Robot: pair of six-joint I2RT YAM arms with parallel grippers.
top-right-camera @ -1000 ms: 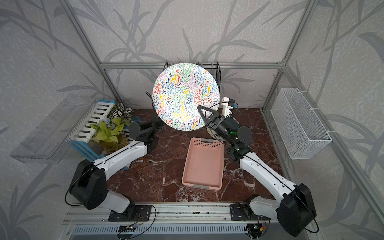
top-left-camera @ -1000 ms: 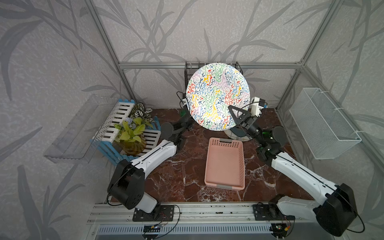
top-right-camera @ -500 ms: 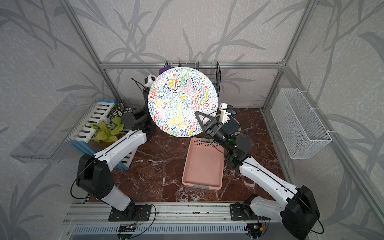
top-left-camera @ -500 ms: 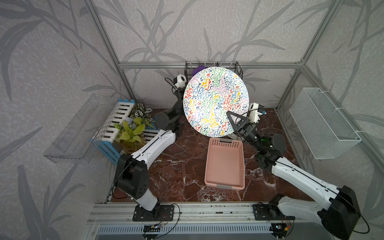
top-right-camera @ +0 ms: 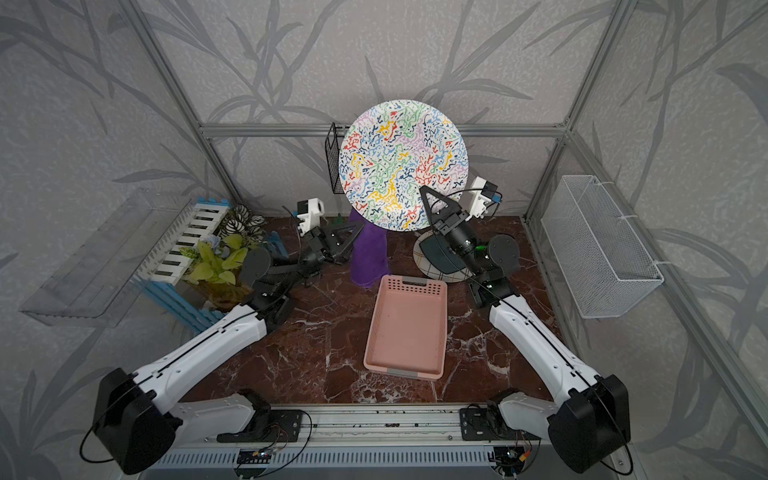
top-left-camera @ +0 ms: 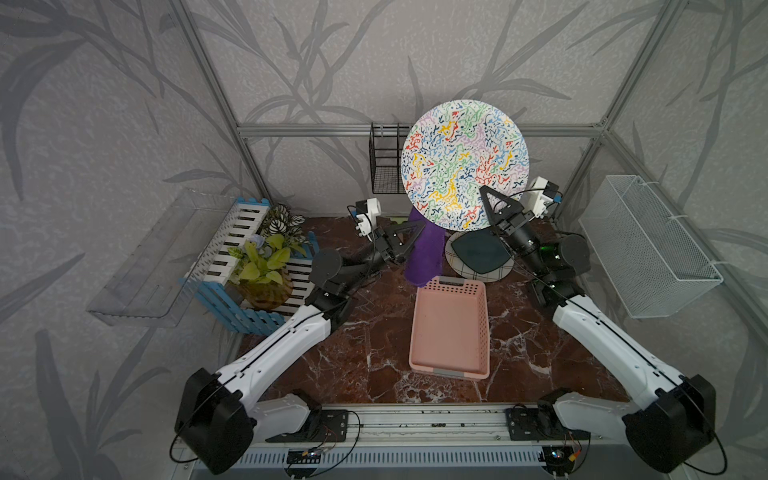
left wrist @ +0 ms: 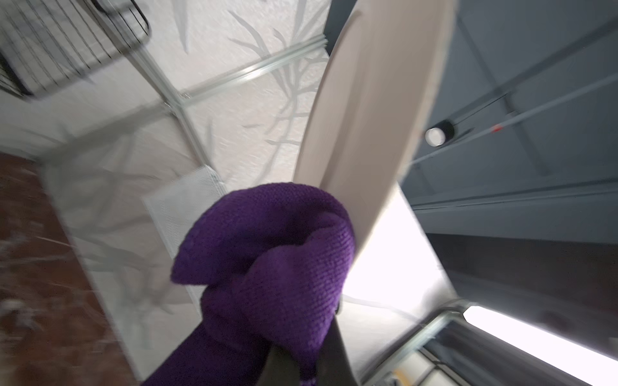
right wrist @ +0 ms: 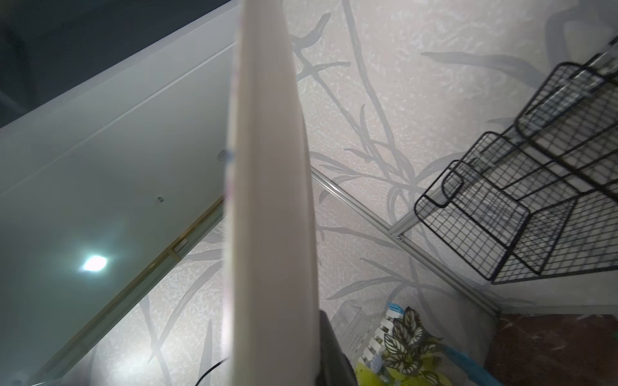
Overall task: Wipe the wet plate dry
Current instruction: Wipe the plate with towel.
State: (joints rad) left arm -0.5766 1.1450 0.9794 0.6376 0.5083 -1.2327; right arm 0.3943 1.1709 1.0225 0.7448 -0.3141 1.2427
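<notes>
Right pincer (top-left-camera: 485, 195) closed on the lower rim of the plate (top-left-camera: 461, 162), one finger across the patterned face, the other hidden behind it. Plate held up in the air over the back of the worktop (top-left-camera: 365, 332), nearly upright, its patterned face turned toward the top cameras in both top views (top-right-camera: 401, 162). The right wrist view shows the plate (right wrist: 267, 200) edge-on, with a plain pale back.

Left pincer (top-left-camera: 417, 227) closed on a purple cloth (top-left-camera: 424, 257), just beside the plate's lower left edge. In the left wrist view the bunched top of the cloth (left wrist: 267, 250) sits right at the plate's plain back (left wrist: 368, 117); I cannot tell whether it presses on it. The rest of the cloth hangs down toward the worktop.

Worktop: dark red-brown marble with white veins. Walls on three sides: grey leaf-print paper in a metal frame.

Around:
- pink basket (top-left-camera: 451, 332) at centre of the worktop, its far end just beside the cloth's lower end
- dark square plate (top-left-camera: 480, 253) on a round checked plate (top-left-camera: 461, 272), below the raised plate, partly hidden by the right arm
- black wire rack (top-left-camera: 384, 166) on the back wall, partly hidden by the plate
- white wire basket (top-left-camera: 648, 245) on the right wall
- clear shelf (top-left-camera: 153, 257) on the left wall
- blue and white picket planter (top-left-camera: 257, 266) with leafy plants, back left
</notes>
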